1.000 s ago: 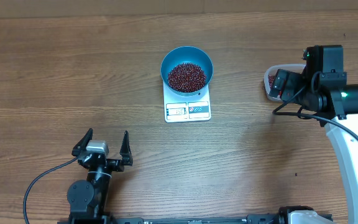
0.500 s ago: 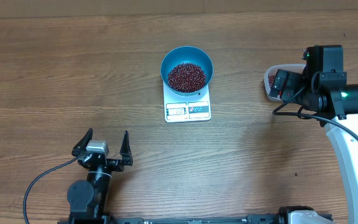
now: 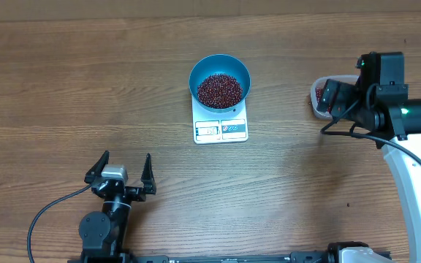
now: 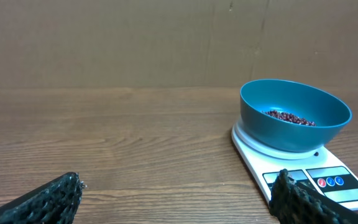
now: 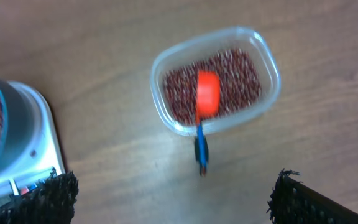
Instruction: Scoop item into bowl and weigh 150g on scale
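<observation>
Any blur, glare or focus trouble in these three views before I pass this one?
Overhead: evenly lit and sharp, though the scale display is too small to read. Left wrist: crisp on the bowl, no harsh glare. Right wrist: blurred throughout; the beans in the clear tub smear together and the orange scoop has soft edges.

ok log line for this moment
left claw open | right claw open near tub | scoop in tub | bowl of beans on scale

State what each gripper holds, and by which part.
Nothing is held. The left gripper and the right gripper both stand open and empty; the scoop lies in the tub.
</observation>
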{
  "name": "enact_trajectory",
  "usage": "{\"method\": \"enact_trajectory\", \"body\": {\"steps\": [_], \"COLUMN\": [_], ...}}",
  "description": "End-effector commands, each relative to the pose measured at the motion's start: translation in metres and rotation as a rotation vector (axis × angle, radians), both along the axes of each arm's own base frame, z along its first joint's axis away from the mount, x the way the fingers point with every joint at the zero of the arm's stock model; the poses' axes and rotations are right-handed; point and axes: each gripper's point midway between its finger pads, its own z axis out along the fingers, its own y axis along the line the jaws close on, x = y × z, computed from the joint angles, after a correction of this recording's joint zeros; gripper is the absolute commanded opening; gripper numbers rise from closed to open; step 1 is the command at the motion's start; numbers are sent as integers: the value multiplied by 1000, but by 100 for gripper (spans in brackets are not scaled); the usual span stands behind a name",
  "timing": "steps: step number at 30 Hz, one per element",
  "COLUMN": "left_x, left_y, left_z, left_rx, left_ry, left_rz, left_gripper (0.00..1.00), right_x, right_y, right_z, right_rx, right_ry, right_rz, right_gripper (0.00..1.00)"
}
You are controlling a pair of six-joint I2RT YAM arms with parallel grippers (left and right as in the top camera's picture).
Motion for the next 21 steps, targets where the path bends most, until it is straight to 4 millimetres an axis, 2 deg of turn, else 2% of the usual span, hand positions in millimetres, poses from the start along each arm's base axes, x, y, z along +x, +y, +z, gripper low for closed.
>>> {"method": "enact_trajectory", "body": {"steps": [1,4,16,21], "left_x": [0,0,0,0], "left_y": [1,1,1,1], "left_z": [0,0,0,0], "left_rx": [0,0,0,0], "left_ry": [-4,-4,-4,-4], "left_rz": [3,3,3,4], "left_gripper": [100,100,100,100], "right_x": [11,17,-6,-16], "right_y": [3,3,2,1], "right_z": [17,21,9,21], "right_rx": [47,80,91,99], "right_ry": [-101,-157,-333,-434], "right_rz": [-46,-80,-75,-71], "right_gripper": [100,100,100,100]}}
